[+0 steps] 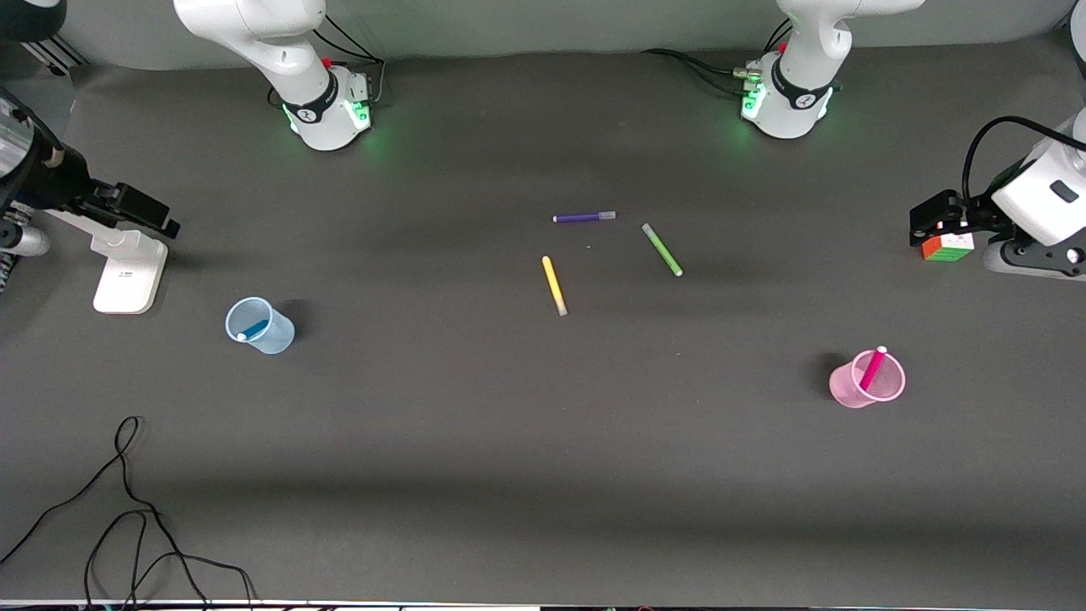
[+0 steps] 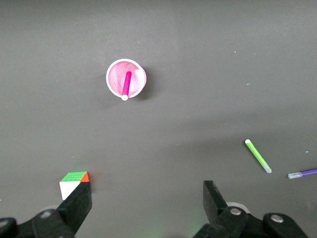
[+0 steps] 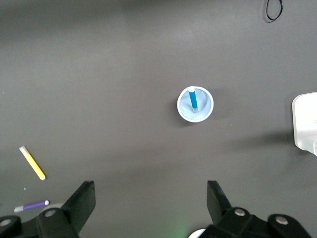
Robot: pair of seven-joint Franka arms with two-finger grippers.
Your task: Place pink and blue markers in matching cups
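The pink marker stands tilted inside the pink cup toward the left arm's end of the table; both also show in the left wrist view, marker and cup. The blue marker leans inside the pale blue cup toward the right arm's end; the right wrist view shows this marker and cup. My left gripper is open and empty above a colour cube. My right gripper is open and empty above a white stand.
A purple marker, a green marker and a yellow marker lie loose mid-table. A colour cube sits at the left arm's end. A white stand is at the right arm's end. A black cable lies near the front edge.
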